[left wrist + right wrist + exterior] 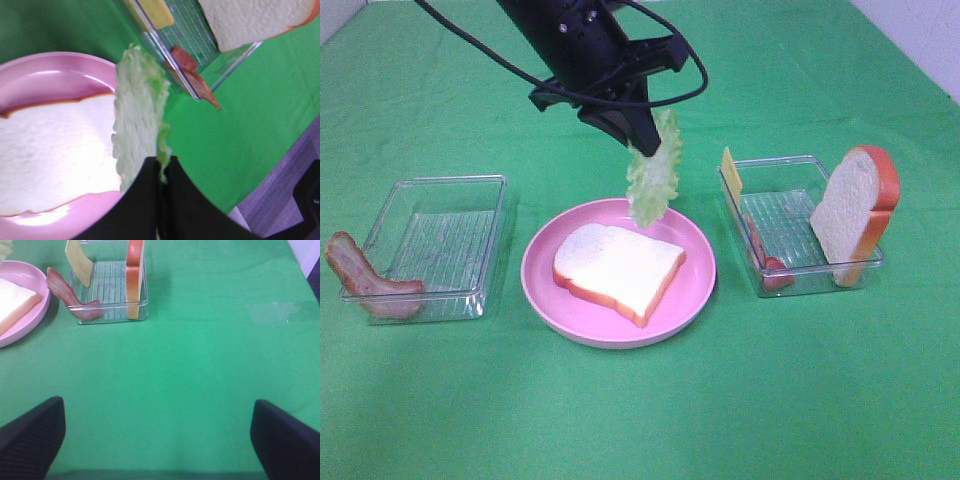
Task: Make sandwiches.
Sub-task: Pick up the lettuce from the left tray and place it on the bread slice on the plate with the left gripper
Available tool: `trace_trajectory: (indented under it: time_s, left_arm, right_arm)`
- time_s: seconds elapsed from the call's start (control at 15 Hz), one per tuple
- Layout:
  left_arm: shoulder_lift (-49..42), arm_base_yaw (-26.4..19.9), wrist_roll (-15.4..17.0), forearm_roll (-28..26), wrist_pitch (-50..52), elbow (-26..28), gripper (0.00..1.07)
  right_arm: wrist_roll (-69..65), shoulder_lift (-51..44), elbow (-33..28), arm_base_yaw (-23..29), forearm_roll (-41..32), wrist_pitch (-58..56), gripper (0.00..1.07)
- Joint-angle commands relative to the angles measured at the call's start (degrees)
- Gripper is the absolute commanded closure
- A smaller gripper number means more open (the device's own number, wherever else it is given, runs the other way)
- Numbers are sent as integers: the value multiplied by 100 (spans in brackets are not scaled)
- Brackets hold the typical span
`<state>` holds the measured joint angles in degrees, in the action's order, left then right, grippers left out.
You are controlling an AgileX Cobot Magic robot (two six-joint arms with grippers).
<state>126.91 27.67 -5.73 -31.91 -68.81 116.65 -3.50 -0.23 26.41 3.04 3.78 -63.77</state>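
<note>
The left tool [648,138] is clamped on the upper end of the lettuce [653,185], which hangs over the rear rim of the plate [542,275], close above the bread slice [617,267] lying flat on the plate; contact between the two cannot be determined. Right of the plate, a tray [775,162] holds a second slice [855,215] on edge, cheese [731,170] and bacon [766,262]; left of the plate, a bacon strip [360,272] leans against the wall of a second tray [450,181]. The right tool [157,437] stands wide and empty over the counter [200,365], right of the plate.

Top of lettuce leaf [653,178] hidden between fingers [142,200]; plate [25,269] cut by edge.
</note>
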Motion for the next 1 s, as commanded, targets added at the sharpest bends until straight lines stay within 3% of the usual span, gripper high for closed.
trace_trajectory:
  time_s: [0.07, 0.47, 0.8, 1.0]
  left_arm:
    - [201, 92, -195, -441, -120, 23, 107]
    - [779, 92, -292, -458, -298, 23, 107]
    - [848, 74, -229, 567, -447, 23, 107]
    - [848, 74, 23, 1003, -504, 23, 107]
  right_arm:
    - [52, -178, -34, -40, -29, 63, 11]
    - [52, -178, -34, -40, -29, 63, 11]
    - [52, -178, -34, -40, -29, 63, 11]
    - [52, -178, -34, -40, -29, 63, 11]
